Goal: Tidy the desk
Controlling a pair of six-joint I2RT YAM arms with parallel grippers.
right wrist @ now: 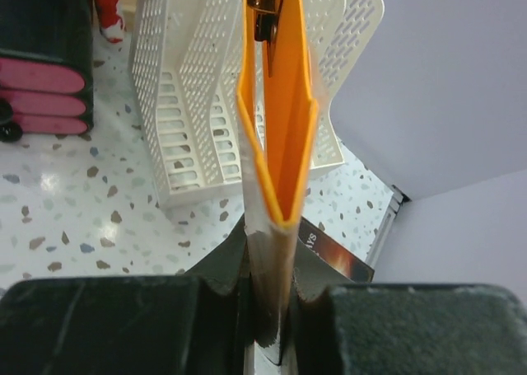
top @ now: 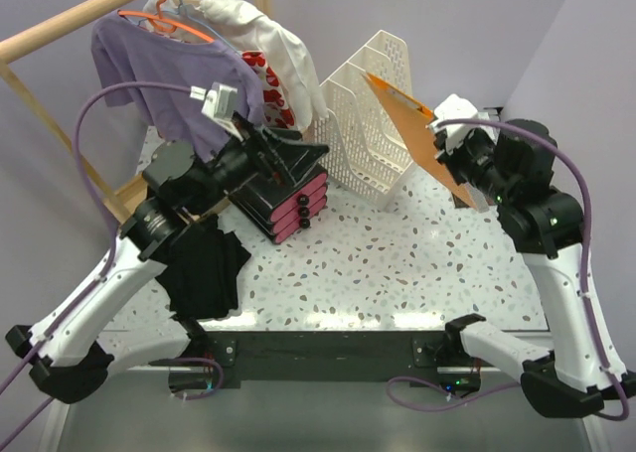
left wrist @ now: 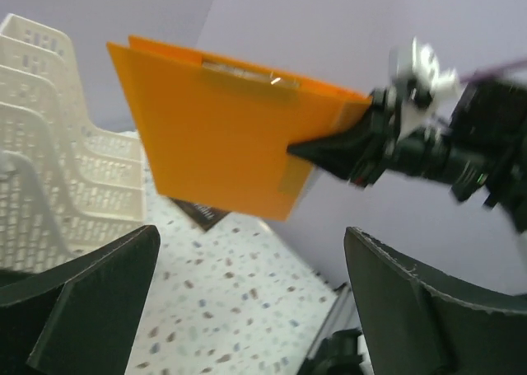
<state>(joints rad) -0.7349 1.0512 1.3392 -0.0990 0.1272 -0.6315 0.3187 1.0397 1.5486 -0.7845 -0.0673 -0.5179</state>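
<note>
The desk (top: 397, 263) is a white speckled tabletop with a black front edge. My right gripper (top: 449, 164) is shut on the right edge of an orange folder (top: 412, 134) and holds it tilted in the air, just right of the white perforated file rack (top: 373, 114). In the right wrist view the folder (right wrist: 280, 128) stands edge-on between my fingers (right wrist: 222, 268), in front of the rack (right wrist: 189, 103). My left gripper (top: 298, 152) is open and empty above the black drawer unit with pink drawers (top: 293, 204). Its view shows the folder (left wrist: 222, 136) ahead of the spread jaws.
A black cloth (top: 204, 268) lies at the desk's left front. A purple shirt (top: 169, 65) and a white shirt (top: 268, 45) hang on a wooden rack (top: 60, 30) at the back left. A dark book (right wrist: 329, 255) lies under the folder by the right edge.
</note>
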